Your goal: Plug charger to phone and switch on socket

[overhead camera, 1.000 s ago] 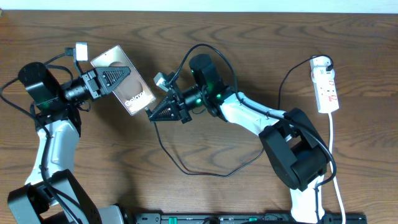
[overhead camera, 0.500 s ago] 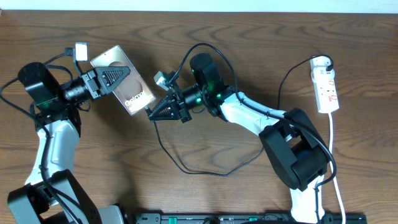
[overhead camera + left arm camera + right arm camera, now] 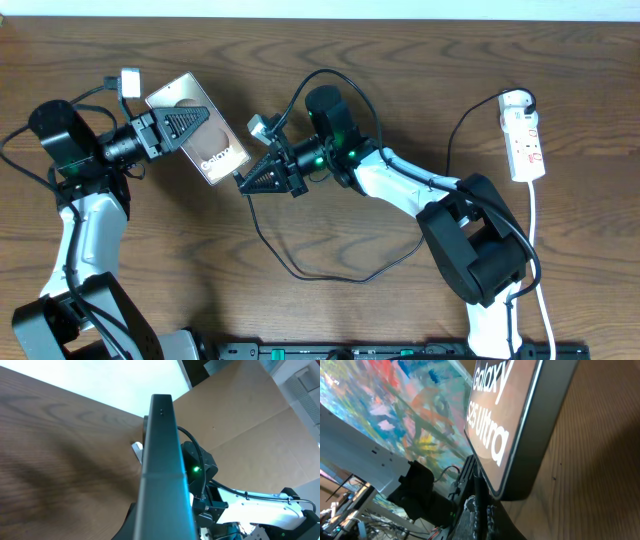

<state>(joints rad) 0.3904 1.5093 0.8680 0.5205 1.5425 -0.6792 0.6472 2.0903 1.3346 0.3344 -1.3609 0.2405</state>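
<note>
The flat, rectangular phone (image 3: 212, 152), with a glossy bronze-brown face and white Galaxy lettering, appears lifted well above the brown wood-grain table (image 3: 400, 60); the left gripper (image 3: 188, 122) has its black jaws clamped across the phone's upper half; the right gripper (image 3: 248, 182) sits at the phone's lower end with jaws together, seemingly pinching the narrow plug tip of the long thin black charger (image 3: 300, 272), though the tip is too small to make out; its slack cable loops over the table towards the small white plastic socket (image 3: 526, 142), well apart at the right; the phone is likely rigid, fairly heavy and slick, best held by its long edges so an end-on push cannot twist it; the cable is limp and light, so grip the stiff moulded plug; the light socket may slide when pressed
</note>
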